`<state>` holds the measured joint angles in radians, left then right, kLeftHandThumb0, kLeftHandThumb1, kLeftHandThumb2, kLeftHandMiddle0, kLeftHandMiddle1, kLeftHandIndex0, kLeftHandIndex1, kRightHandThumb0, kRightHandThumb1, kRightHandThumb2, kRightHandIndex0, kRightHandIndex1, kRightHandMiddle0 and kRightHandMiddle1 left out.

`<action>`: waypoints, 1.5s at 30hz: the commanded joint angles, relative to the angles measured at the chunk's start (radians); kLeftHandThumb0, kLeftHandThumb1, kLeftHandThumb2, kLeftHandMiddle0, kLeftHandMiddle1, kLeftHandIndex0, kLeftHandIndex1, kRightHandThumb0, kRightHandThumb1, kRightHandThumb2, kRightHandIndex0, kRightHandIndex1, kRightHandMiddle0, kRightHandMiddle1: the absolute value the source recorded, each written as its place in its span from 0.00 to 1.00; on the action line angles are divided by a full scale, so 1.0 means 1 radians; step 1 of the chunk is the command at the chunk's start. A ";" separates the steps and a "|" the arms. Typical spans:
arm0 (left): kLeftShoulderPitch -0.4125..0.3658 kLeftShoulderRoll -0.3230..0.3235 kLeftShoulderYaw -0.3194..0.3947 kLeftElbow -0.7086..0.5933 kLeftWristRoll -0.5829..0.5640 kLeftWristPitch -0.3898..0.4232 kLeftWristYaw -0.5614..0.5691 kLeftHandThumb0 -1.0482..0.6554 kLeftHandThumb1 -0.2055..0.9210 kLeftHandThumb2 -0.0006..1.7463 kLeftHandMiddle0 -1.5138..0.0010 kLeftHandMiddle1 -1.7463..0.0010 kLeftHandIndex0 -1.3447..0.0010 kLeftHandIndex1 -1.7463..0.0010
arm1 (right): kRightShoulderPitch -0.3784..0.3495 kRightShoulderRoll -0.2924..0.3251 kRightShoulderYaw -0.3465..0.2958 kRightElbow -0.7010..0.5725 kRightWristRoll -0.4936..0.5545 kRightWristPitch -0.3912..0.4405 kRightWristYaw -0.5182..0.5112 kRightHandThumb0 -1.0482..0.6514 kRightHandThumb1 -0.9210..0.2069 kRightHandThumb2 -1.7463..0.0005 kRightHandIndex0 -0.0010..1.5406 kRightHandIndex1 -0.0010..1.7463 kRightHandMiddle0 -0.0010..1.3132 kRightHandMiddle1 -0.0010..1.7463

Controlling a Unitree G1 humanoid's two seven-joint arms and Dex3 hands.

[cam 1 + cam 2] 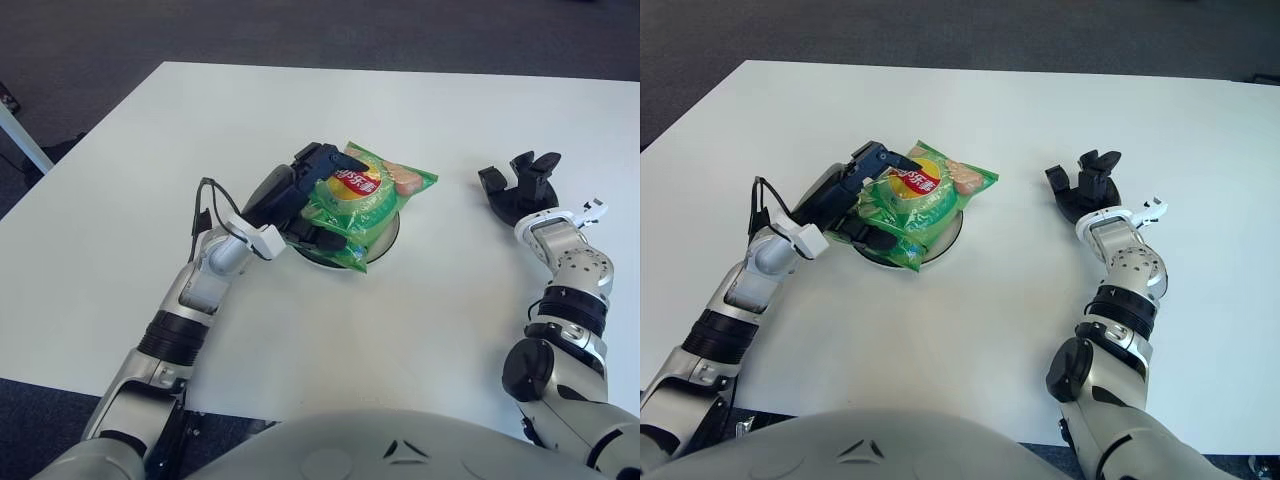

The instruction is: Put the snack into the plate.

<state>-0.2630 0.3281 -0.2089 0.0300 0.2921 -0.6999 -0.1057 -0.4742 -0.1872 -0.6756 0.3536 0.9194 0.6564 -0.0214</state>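
A green snack bag point(365, 200) with a red and yellow logo lies over a white plate point(388, 240) near the middle of the white table. My left hand point(305, 195) is at the bag's left side, its dark fingers half open around the bag's left edge, one finger over the top. Most of the plate is hidden under the bag. My right hand point(520, 185) is off to the right of the plate, apart from it, holding nothing.
The white table point(330, 110) stretches all around the plate. Its far edge borders dark carpet floor point(300, 30). A white table leg or bar point(20, 135) shows at the far left.
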 commanded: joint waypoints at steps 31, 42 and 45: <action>-0.097 -0.014 0.088 0.230 -0.438 0.016 -0.176 0.05 0.96 0.16 0.97 0.94 1.00 1.00 | 0.178 -0.040 0.393 -0.192 -0.502 -0.278 0.024 0.34 0.51 0.27 0.79 1.00 0.45 1.00; -0.095 -0.088 0.184 0.194 -0.570 0.136 -0.197 0.04 1.00 0.33 0.93 0.96 1.00 0.87 | 0.226 -0.061 0.511 -0.196 -0.741 -0.425 0.027 0.34 0.50 0.28 0.81 1.00 0.44 1.00; -0.094 -0.131 0.212 0.162 -0.673 0.203 -0.208 0.06 1.00 0.35 0.89 0.94 1.00 0.76 | 0.232 -0.065 0.537 -0.202 -0.798 -0.436 0.011 0.34 0.50 0.27 0.80 1.00 0.44 1.00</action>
<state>-0.3539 0.2355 -0.0216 0.2253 -0.3005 -0.5527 -0.2963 -0.2809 -0.2471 -0.1654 0.1386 0.1725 0.2106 0.0009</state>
